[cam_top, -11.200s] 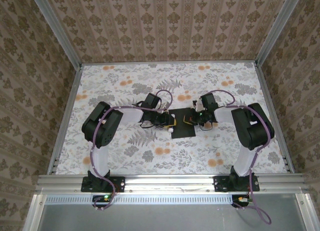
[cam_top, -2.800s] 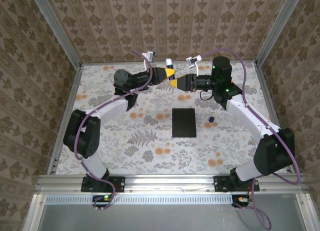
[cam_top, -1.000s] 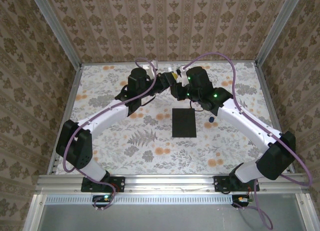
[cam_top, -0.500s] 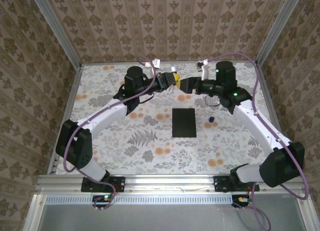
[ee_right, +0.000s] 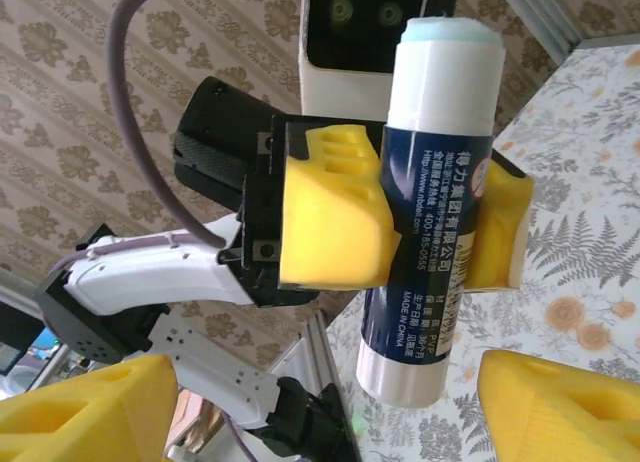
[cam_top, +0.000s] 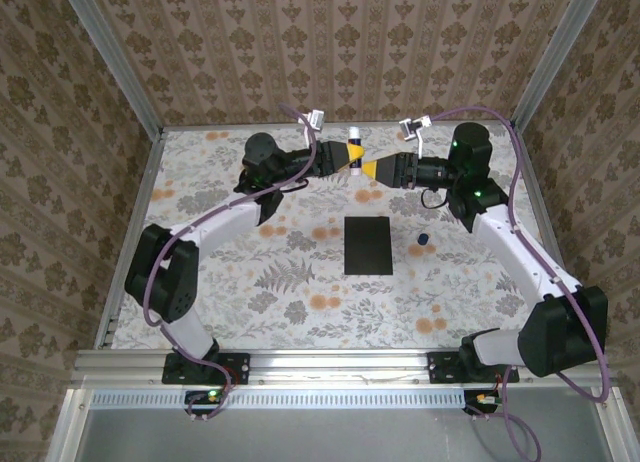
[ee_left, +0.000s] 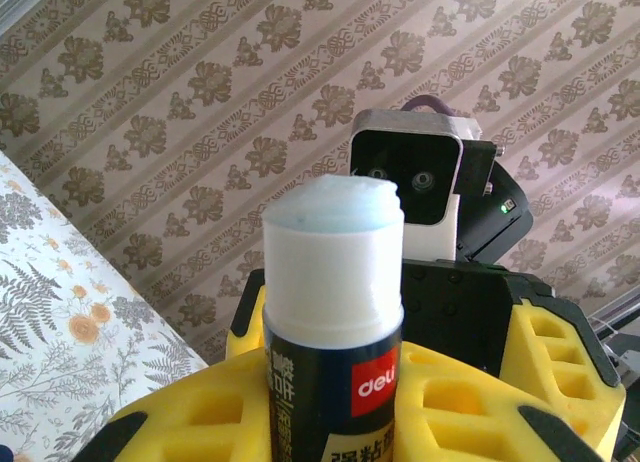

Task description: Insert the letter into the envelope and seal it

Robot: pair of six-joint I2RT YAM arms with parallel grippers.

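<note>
- Table (cam_top: 200, 282): carries the envelope (cam_top: 367, 245), flat at the middle, well apart from both tools.
- Envelope: judged light, thin, easy to bend; best taken by one edge, flap pressed flat afterwards.
- Left tool (cam_top: 351, 156): clamped on the glue stick (ee_left: 335, 312), uncapped, held high.
- Right tool (cam_top: 378, 169): fingers apart now, together a second before; drawn back from the stick.
- Cap (cam_top: 422, 240): near the envelope, on its right.

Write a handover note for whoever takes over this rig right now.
Left gripper: shut on the uncapped glue stick, held up above the table.
Right gripper: open, facing the stick, holding nothing.
Envelope: flat at mid-table, with the blue cap to its right. Whether the letter is inside cannot be told.
Done: stick uncapped.
Left: glue the flap, seal the envelope.
</note>
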